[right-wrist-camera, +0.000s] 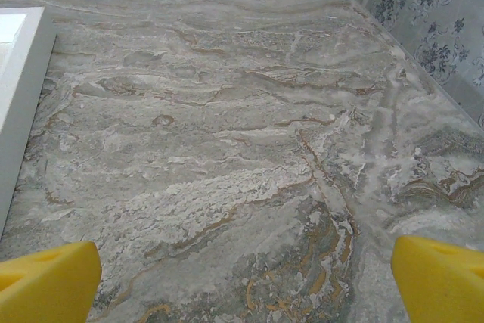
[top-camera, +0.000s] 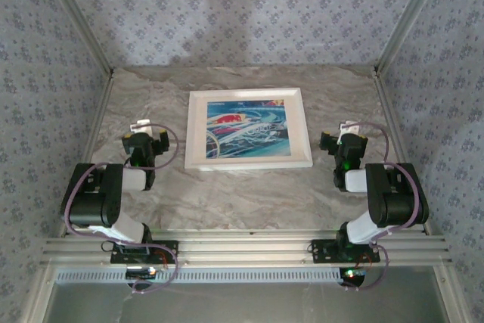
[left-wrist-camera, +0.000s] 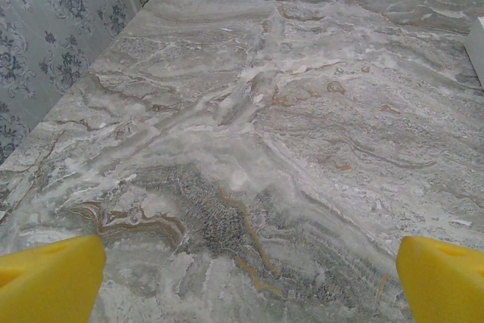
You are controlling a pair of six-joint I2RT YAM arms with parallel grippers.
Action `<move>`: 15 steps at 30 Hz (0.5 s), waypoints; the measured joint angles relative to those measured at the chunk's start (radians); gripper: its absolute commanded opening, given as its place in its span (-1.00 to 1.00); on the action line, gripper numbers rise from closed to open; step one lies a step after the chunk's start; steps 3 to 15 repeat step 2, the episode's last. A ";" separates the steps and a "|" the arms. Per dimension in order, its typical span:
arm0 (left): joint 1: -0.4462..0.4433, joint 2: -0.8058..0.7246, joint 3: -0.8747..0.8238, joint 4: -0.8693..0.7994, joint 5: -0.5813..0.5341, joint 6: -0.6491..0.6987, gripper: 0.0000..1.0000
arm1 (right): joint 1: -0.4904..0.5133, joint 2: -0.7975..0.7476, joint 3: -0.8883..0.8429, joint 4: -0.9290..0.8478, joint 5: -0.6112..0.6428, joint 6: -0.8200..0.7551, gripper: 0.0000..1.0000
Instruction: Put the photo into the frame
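The marble-patterned bench (top-camera: 249, 202) takes up the floor of the cell, w/ blue floral-print walls (top-camera: 249, 13) on three sides and a slotted aluminium rail (top-camera: 249, 251) along the near edge, where both arm bases are bolted.

The frame (top-camera: 249, 161) lies flat at mid-bench, long side across, a bit nearer the back wall than the rail. The photo (top-camera: 247, 130) sits inside its white moulding, picture side up: blue-teal swirls w/ a red mark near the top left. From above I can't tell if it is fully seated or just resting in the opening.

L arm (top-camera: 98, 202) is folded back on itself, wrist pointing toward the back wall. The left jaws are spread wide and hold nothing. In the left wrist view the two yellow pads (left-wrist-camera: 53, 281) sit at the bottom corners w/ bare bench btwn them. The frame is off to their right, apart from them – only a white sliver of it (left-wrist-camera: 478, 47) shows at the right edge of that view.

R arm (top-camera: 389, 198) mirrors it. The right jaws are also spread wide and hold nothing, and their yellow pads (right-wrist-camera: 439, 277) sit at the bottom corners of the right wrist view over bare bench. The frame's moulding (right-wrist-camera: 23, 88) runs down the left edge there – to the left of the jaws, ahead of the pads, not touching.

So the frame w/ the photo lies btwn the two sets of jaws, clear of both.
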 measured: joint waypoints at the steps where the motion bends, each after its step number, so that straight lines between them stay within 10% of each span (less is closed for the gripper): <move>1: 0.000 0.000 0.000 0.000 0.000 0.000 0.97 | 0.000 0.000 0.000 0.000 0.000 0.000 1.00; 15: 0.000 0.000 0.000 0.000 0.000 0.000 0.97 | 0.000 0.000 0.000 0.000 0.000 0.000 1.00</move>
